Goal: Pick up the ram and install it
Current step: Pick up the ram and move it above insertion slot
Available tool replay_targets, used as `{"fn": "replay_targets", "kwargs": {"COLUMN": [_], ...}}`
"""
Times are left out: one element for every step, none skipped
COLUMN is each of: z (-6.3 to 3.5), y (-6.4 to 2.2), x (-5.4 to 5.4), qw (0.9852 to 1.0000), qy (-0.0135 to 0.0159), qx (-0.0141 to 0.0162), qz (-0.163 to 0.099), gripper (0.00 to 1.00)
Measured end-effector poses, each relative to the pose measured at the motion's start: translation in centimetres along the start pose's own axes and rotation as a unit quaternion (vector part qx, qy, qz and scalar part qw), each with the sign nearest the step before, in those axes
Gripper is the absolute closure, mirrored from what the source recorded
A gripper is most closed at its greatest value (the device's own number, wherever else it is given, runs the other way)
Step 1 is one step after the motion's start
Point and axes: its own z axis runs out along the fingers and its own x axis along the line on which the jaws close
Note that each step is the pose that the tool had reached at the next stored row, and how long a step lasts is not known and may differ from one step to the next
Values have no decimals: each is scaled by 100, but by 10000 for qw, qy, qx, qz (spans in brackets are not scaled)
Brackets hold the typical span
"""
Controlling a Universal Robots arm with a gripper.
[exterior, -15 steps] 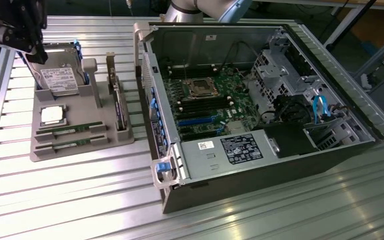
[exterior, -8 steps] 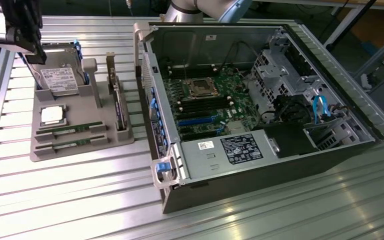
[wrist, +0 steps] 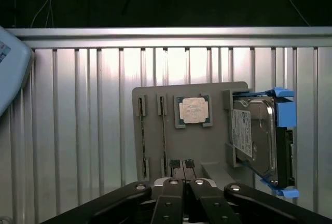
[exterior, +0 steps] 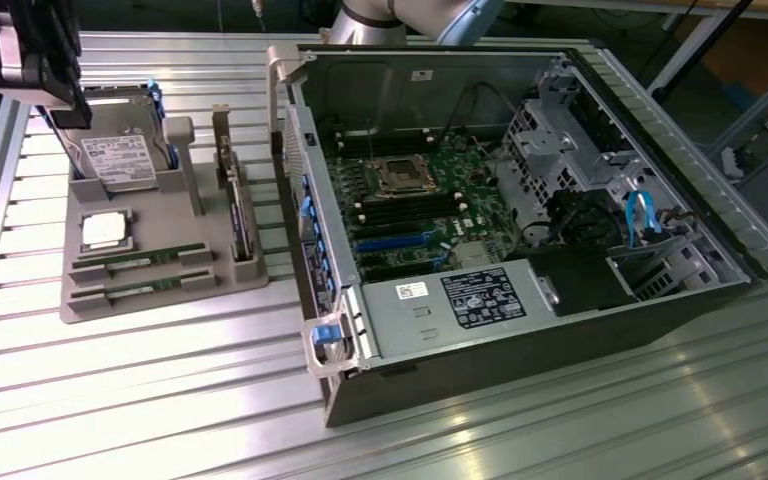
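Two ram sticks, thin green boards, stand on edge in slots of a grey holder tray (exterior: 157,310) at the exterior view's left: one ram stick (exterior: 140,262) and a second (exterior: 140,291) just in front of it. In the wrist view the ram sticks (wrist: 141,136) (wrist: 164,136) show as narrow edges. My gripper (exterior: 69,116) hangs high over the tray's middle, to the side of the hard drive, well apart from the sticks. In the wrist view the gripper (wrist: 182,173) has its fingers (wrist: 175,171) close together, nearly shut, with nothing between them.
The tray also carries a hard drive (exterior: 124,155) in a blue frame, a silver-topped CPU chip (exterior: 104,230) and an upright expansion card (exterior: 233,200). An open computer case (exterior: 704,290) lies at the exterior view's right, its motherboard (exterior: 411,215) exposed. Everything rests on a slatted metal table (exterior: 157,400).
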Motion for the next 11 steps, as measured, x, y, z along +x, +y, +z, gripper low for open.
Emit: {"fn": "replay_targets", "kwargs": {"z": [2,3,5,7,9,12,15,19,23,26,32], "y": [-1,-1,-1,-1,-1,-1,-1,-1,-1,-1,-2], "x": [0,0,0,0,0,0,0,0,0,0,0], "qw": [10000,10000,10000,10000,10000,10000,10000,10000,10000,10000,10000], "qy": [0,0,0,0,0,0,0,-1,0,0,0], "qx": [0,-1,-1,0,0,0,0,0,0,0,0], "qz": [0,0,0,0,0,0,0,0,0,0,0], "gripper": [90,90,90,90,90,90,90,90,90,90,90]}}
